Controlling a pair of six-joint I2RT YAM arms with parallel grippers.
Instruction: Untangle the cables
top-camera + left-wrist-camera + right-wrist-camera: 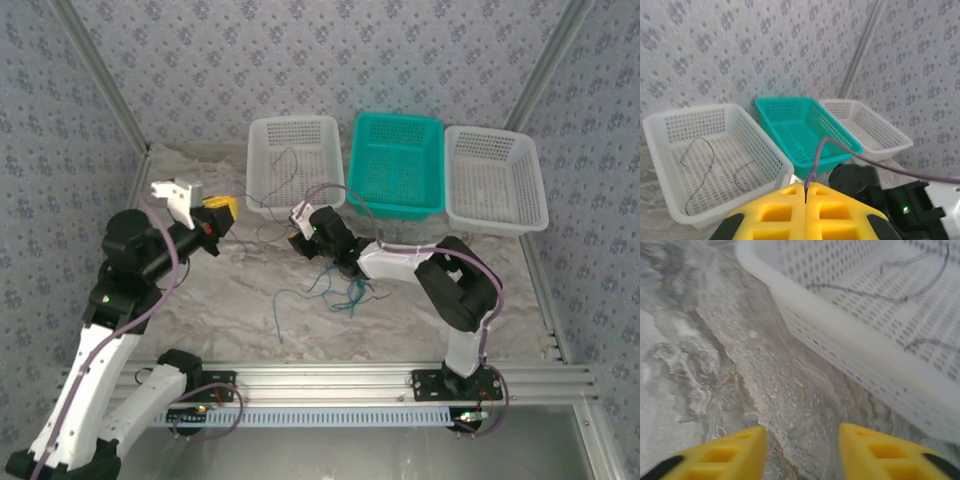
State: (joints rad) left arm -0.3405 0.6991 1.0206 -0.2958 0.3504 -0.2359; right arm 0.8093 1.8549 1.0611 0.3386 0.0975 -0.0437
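Note:
The cables [340, 283] lie as a small tangle of teal, blue and dark wires on the marbled table, with a loose blue strand [279, 312] trailing toward the near edge. Thin dark cables [699, 151] rest inside the left white basket [262, 130], also seen as a dark cable [920, 290] in the right wrist view. My right gripper [298, 228] [802, 430] hovers low over bare table beside that basket's front wall, open, nothing between its yellow fingers. My left gripper [224, 208] [806, 187] is raised left of the basket, its yellow fingers pressed together.
A teal basket [397, 122] stands in the middle at the back and a second white basket [530, 160] to its right. The right arm's lilac hose [840, 145] arcs in front of the teal basket. Patterned walls close in the table's left, right and back.

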